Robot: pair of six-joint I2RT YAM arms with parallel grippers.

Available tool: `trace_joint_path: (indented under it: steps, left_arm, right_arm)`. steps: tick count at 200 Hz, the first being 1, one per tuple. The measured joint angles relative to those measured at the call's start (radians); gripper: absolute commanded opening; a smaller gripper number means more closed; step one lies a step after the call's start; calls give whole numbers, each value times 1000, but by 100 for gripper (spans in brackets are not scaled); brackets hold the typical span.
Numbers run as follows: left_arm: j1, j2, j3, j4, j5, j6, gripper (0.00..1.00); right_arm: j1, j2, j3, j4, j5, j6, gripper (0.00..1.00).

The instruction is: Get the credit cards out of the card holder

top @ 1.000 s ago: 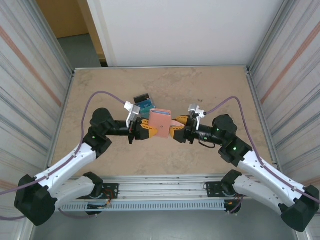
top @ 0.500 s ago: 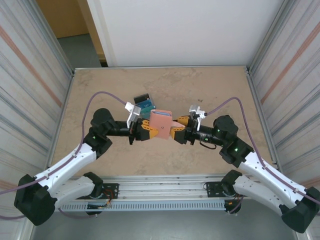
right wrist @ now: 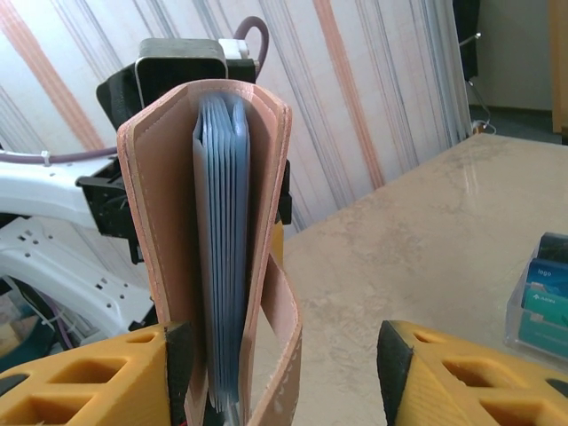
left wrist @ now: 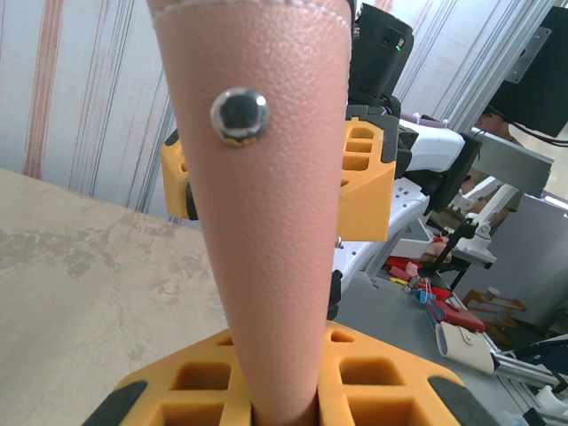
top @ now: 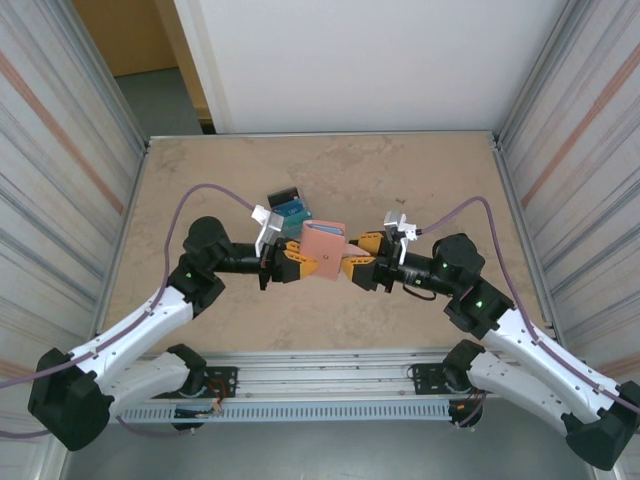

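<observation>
Beige stone-look table [top: 200, 180] lies beneath us, with striped walls on each side. Our left gripper [left wrist: 284, 390] is clamped on one end of the card holder [left wrist: 266, 222], holding it above the table with the other end turned to the right arm, we judge so the slots can be reached. Our right gripper [right wrist: 275, 373] has its jaws apart and straddles that end, one finger against the pink cover. Between the covers we see blue-grey leaves [right wrist: 220, 248]; whether credit cards sit among them we cannot tell. A fanned pile [top: 290, 212] lies behind on the table
</observation>
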Motion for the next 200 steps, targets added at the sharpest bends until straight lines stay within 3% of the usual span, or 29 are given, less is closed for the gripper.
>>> trace_joint_path:
  steps: [69, 114, 128, 150, 174, 200]
  left_arm:
    - [0, 0, 0, -7, -12, 0, 0]
    - [0, 0, 0, -16, -32, 0, 0]
    - [0, 0, 0, -16, -37, 0, 0]
    - [0, 0, 0, -16, -40, 0, 0]
    - [-1, 0, 0, -15, -39, 0, 0]
    - [-2, 0, 0, -15, -39, 0, 0]
  right_arm:
    - [0, 46, 11, 24, -9, 6, 39]
    - [8, 53, 14, 41, -18, 7, 11]
    - [7, 52, 15, 42, -19, 12, 6]
    - [6, 53, 15, 41, -19, 18, 6]
    - [6, 58, 15, 44, -19, 26, 22]
    - [5, 67, 15, 48, -16, 29, 22]
